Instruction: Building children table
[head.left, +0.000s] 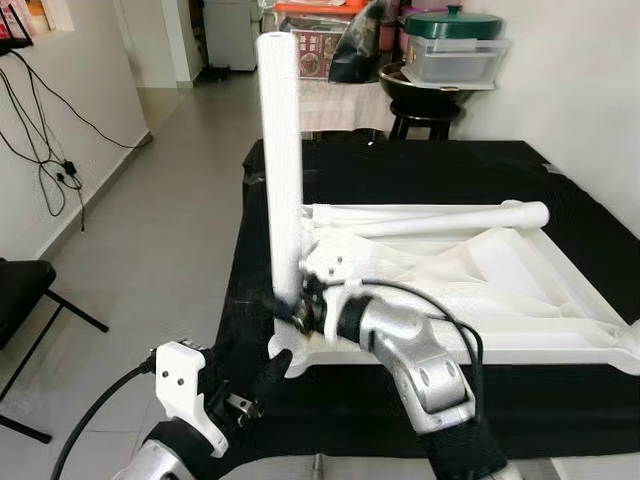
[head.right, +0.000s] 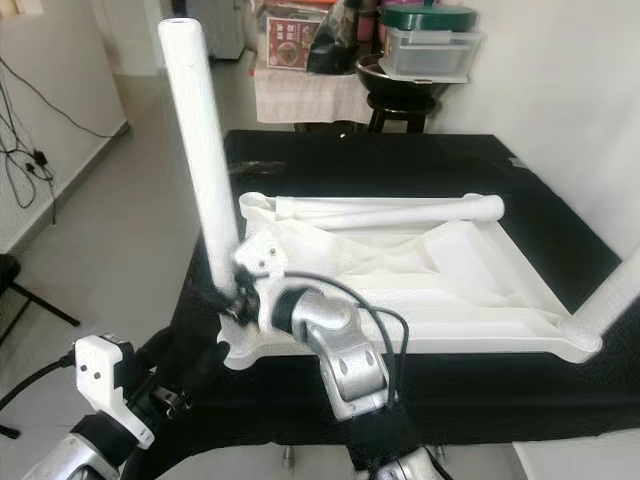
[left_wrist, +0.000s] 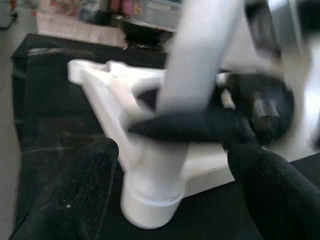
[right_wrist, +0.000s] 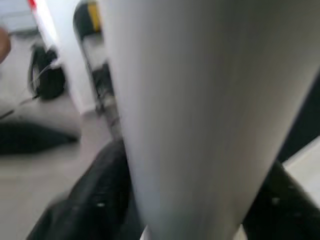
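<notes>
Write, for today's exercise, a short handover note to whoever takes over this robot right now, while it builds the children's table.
Right gripper: shut on the upright leg, low down, at the near-left corner socket of the tabletop.
Left gripper: open, just in front of that corner, holding nothing.
Tabletop lies upside down on the black cloth. A loose leg lies across it. Another leg stands at the near-right corner.
Done: two legs stand upright.
Left: check the held leg is seated; fit the rest.

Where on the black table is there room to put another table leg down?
Bare black table lies behind the upside-down white tabletop, toward the stool. The near left corner is crowded: the right gripper holds the upright leg there, left gripper just below.
</notes>
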